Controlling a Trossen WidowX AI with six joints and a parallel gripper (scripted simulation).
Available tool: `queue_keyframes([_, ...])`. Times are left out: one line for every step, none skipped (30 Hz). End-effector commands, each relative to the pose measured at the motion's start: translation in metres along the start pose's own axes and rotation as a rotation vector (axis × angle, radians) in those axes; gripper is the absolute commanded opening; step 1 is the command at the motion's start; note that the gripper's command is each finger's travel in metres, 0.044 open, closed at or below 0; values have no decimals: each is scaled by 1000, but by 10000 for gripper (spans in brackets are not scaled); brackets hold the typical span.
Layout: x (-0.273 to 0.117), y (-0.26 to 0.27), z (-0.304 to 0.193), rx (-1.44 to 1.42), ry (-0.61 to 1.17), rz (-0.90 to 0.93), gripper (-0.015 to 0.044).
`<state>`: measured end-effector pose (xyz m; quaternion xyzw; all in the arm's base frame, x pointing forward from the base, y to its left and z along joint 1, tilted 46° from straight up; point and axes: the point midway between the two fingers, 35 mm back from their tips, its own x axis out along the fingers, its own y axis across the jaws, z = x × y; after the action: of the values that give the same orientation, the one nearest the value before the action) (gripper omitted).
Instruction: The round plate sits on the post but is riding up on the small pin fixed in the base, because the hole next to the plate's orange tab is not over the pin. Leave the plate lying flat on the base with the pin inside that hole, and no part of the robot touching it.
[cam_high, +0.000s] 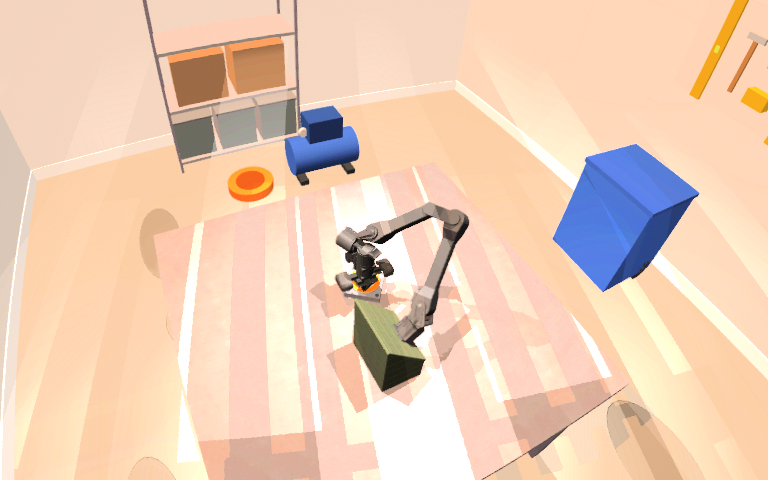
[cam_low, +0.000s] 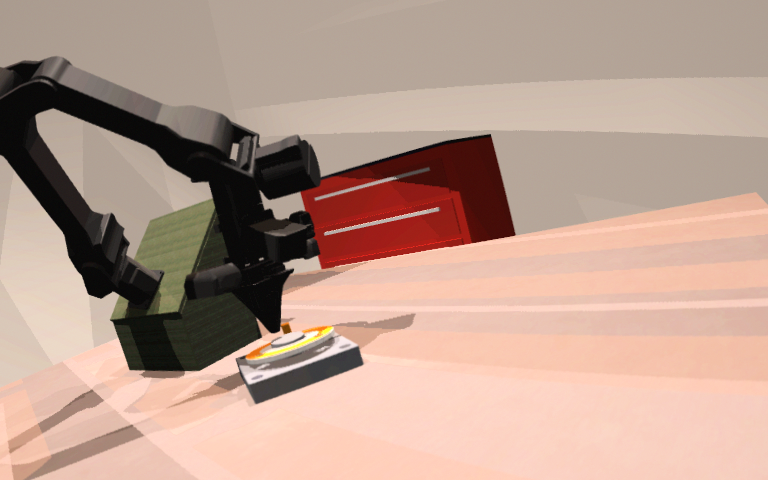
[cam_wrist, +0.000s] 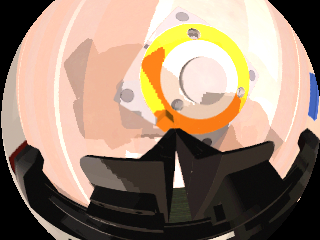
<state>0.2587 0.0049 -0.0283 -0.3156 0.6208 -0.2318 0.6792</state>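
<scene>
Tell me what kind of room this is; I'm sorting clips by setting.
Most likely a workshop or garage. A blue compressor stands by a shelf of bins, a hammer hangs on the wall, and a red drawer chest sits behind the table.

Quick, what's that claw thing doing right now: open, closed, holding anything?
Gripper: jaws closed, holding nothing; its tip is down by the plate's orange tab.
</scene>
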Motion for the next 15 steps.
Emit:
queue_keyframes([0,6,5,7,0,6,0])
queue_keyframes([0,7,6,7,0,6,0])
queue_keyframes([0,8,6,7,0,6,0])
queue_keyframes([0,9,7,7,0,6,0])
queue_keyframes([0,9,8,8,0,6,0])
queue_keyframes([0,10,10,8,0,6,0])
queue_keyframes([0,11,10,8,0,6,0])
queue_keyframes([0,12,11,8,0,6,0])
queue_keyframes([0,13,12,8,0,6,0])
queue_keyframes([0,14,13,8,0,6,0])
queue_keyframes([0,14,14,8,0,6,0])
queue_keyframes([0,15,15,8,0,6,0])
queue_keyframes([-1,16,16,8,0,6,0])
queue_keyframes([-1,17,17,8,0,6,0])
queue_keyframes([-1,17,18,8,0,6,0])
